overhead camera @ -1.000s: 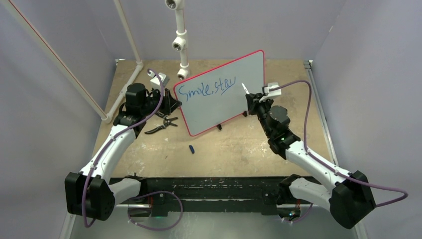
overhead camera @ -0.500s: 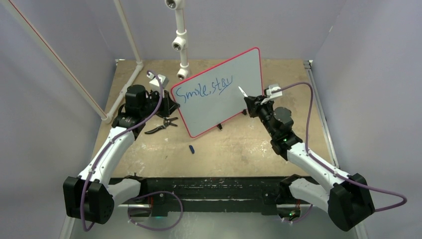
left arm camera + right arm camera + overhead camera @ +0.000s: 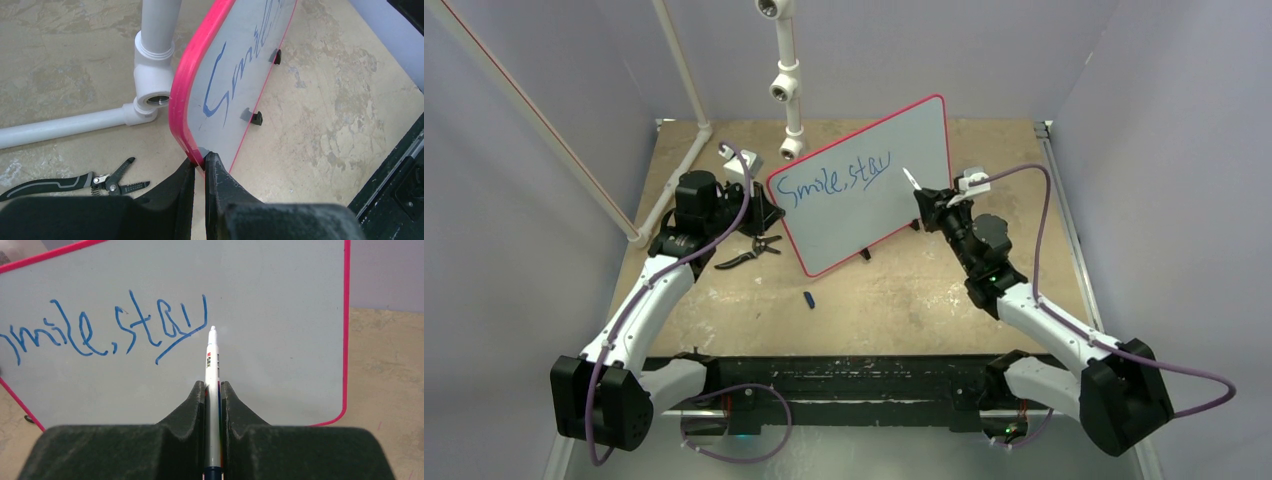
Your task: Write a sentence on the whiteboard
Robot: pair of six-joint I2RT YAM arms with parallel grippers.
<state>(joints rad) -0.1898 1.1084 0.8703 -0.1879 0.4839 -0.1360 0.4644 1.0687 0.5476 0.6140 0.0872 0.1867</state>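
The whiteboard [image 3: 879,215] stands on the desk [image 3: 874,290], its frame pinched by the closed left tool [image 3: 200,162]. The right tool [image 3: 212,390], clamped on a marker [image 3: 212,355], points beside the sentence [image 3: 115,330], reading "Smile, stay"; the remainder appears unwritten.

**Whiteboard stands on edge, line partly written**

The whiteboard [image 3: 869,218] is a pale grey-white rectangle with rounded corners and a thin red frame. It stands on its long edge at the far middle of the table [image 3: 894,295], face toward the near side, its top edge rising to the right in the overhead view. Small black feet [image 3: 256,118] sit along its lower edge. The sentence [image 3: 836,180], in blue handwriting across the upper left, reads "Smile, stay", with a slanting stroke under "stay". The right part of the board is blank.
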